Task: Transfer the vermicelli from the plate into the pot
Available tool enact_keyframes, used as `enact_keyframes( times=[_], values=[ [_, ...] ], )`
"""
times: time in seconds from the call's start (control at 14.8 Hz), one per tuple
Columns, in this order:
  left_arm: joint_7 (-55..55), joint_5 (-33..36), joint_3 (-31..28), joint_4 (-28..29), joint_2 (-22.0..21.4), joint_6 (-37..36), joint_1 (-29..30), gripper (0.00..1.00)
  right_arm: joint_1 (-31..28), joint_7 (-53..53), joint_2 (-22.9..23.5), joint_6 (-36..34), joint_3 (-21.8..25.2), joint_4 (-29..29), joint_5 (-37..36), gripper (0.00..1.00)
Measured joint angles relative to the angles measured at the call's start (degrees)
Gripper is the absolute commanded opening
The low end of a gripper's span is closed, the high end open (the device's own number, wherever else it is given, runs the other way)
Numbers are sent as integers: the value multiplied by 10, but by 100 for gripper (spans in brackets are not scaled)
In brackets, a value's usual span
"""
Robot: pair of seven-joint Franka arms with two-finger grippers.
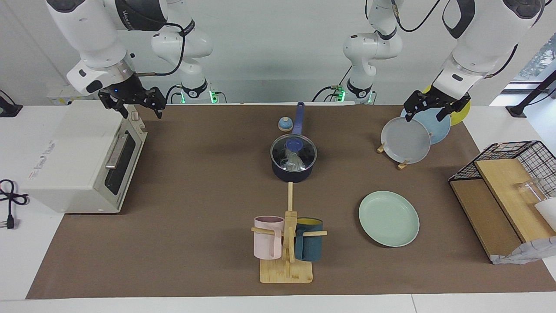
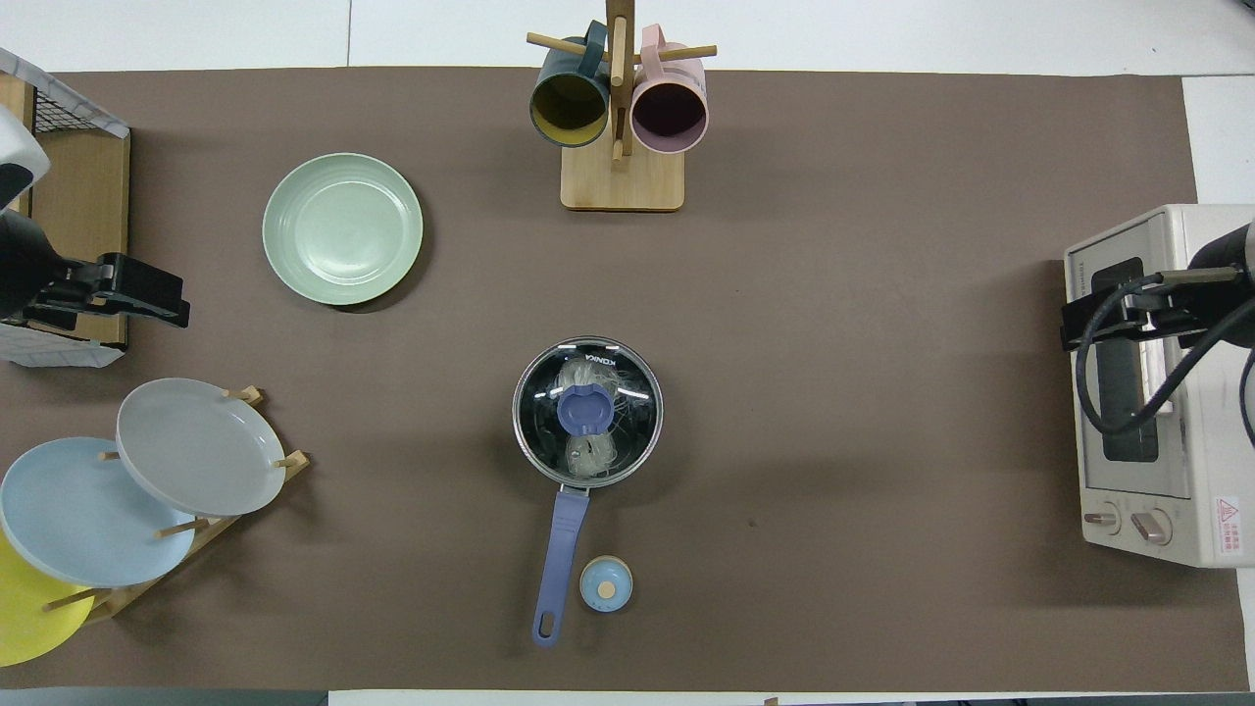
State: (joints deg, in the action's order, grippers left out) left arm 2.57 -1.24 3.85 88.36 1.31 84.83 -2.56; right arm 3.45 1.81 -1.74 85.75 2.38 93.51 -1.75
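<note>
The dark navy pot (image 1: pixel 292 174) (image 2: pixel 521 431) stands mid-table with its long blue handle toward the robots and a glass lid (image 1: pixel 304 150) with a blue knob on it. The vermicelli (image 1: pixel 295 162) (image 2: pixel 589 453), a pale bundle, lies inside under the lid. The mint-green plate (image 1: pixel 388 218) (image 2: pixel 342 227) lies flat and bare, farther from the robots, toward the left arm's end. My left gripper (image 1: pixel 425 113) (image 2: pixel 162 294) hangs open near the plate rack, holding nothing. My right gripper (image 1: pixel 142 109) (image 2: pixel 1079 328) hangs open over the toaster oven, also holding nothing.
A rack of upright grey, light-blue and yellow plates (image 1: pixel 406 141) stands near the left arm. The toaster oven (image 1: pixel 82 156) sits at the right arm's end. A wooden mug stand (image 1: pixel 286 261) holds a pink and a teal mug. A small blue knob-like object (image 1: pixel 285 124) lies beside the pot handle. A wire basket (image 1: pixel 512 150) stands at the left arm's end.
</note>
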Motion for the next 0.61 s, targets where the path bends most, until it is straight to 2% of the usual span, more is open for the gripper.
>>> enact_keyframes(
  times=[0.61],
  values=[
    [0, 0, 0, 0, 0, 0, 0, 100, -20, -23, 0, 0, -2, 0, 1, 100]
  ],
)
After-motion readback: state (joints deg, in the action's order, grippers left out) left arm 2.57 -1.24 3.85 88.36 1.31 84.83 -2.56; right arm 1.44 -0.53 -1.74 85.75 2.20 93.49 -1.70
